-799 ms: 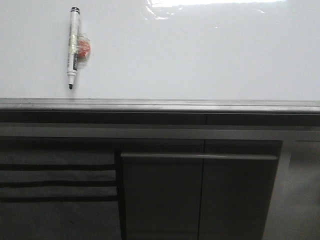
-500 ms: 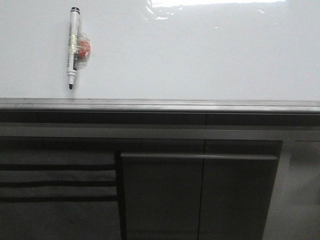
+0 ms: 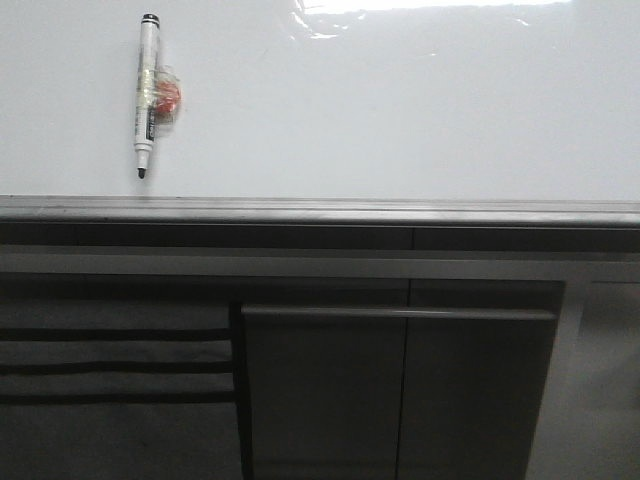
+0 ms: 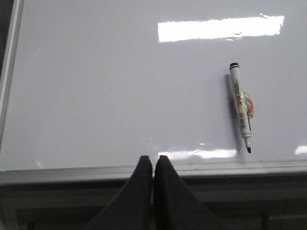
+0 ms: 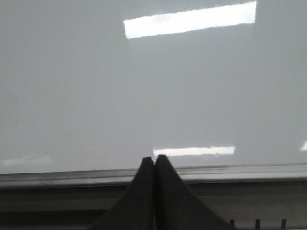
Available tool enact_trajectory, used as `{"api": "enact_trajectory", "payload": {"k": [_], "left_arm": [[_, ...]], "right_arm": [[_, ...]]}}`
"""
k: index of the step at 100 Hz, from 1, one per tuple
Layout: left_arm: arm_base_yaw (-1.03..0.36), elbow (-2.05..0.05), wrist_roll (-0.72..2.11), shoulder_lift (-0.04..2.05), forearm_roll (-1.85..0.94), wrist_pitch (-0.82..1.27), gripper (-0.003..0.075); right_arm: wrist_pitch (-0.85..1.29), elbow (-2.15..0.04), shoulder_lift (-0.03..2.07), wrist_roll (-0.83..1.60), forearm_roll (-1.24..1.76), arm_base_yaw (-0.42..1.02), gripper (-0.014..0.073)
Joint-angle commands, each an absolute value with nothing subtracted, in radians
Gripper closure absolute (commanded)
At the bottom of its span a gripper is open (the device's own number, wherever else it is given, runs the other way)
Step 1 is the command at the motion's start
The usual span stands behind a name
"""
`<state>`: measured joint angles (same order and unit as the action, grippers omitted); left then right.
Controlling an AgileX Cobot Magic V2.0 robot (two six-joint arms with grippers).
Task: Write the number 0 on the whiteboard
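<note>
marker uncapped, red blob taped on | dk grey cabinet panels below

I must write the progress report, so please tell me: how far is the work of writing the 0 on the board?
Nothing looks done yet: the whiteboard shows no drawn mark in any view. Nothing is in hand either. The marker lies uncapped on the board, untouched, and the left gripper and the right gripper are both shut and hold nothing. Everything is left: picking up the marker and drawing the 0.
</note>
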<state>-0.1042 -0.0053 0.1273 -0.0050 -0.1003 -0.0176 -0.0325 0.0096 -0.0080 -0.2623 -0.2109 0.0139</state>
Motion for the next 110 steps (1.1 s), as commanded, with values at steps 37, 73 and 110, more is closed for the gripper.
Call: {"api": "enact_trajectory", "payload": {"k": [37,73,110], "left_arm": [[-0.11,-0.413,0.119,0.108,-0.139,0.206,0.0741],[-0.11,-0.656,0.119,0.429,-0.054,0.426,0.0741],[-0.11,-0.656,0.119,0.581,-0.118,0.381,0.074]], "right_arm": [[0.278,-0.408,0.123,-0.218,-0.185,0.01,0.0666],[0.533,-0.657,0.475,-0.062,-0.178,0.01,0.0666],[0.565,-0.657,0.602,-0.017,0.03,0.014,0.0666]]}}
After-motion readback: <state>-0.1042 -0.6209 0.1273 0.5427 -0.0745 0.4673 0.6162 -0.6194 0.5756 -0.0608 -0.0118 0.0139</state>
